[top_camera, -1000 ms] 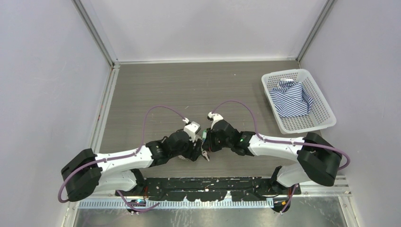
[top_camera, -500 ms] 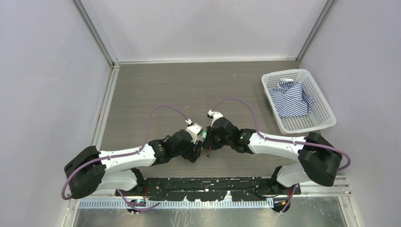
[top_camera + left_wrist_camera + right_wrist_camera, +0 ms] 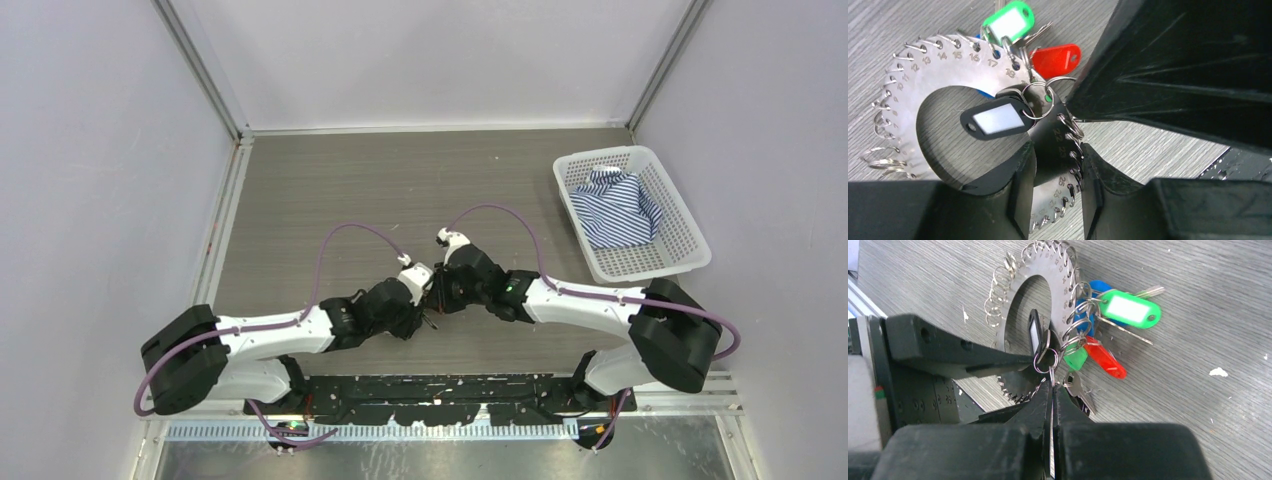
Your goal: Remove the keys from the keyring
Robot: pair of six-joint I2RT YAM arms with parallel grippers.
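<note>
On the near grey wooden bench [image 3: 1198, 315], the stiff silvery toothed metal keyring [image 3: 943, 67] is pinched across its flat band by the left end effector [image 3: 1058, 150], and a thin, likely slippery silver ring [image 3: 1051, 374] is pinched by the right end effector [image 3: 1052, 387].

The right gripper [image 3: 1052, 386] is pressed together on a thin wire ring linked to a small split ring [image 3: 1046, 360]. That ring sits at the rim of the toothed, numbered keyring [image 3: 1048, 270], and a black tag [image 3: 1034, 332] stands in the keyring's hole. A black finger [image 3: 948, 352] reaches in from the left to that hole, while green [image 3: 1128, 308], red [image 3: 1105, 357] and blue [image 3: 1098, 289] tags fan out on the table [image 3: 1198, 300].
</note>
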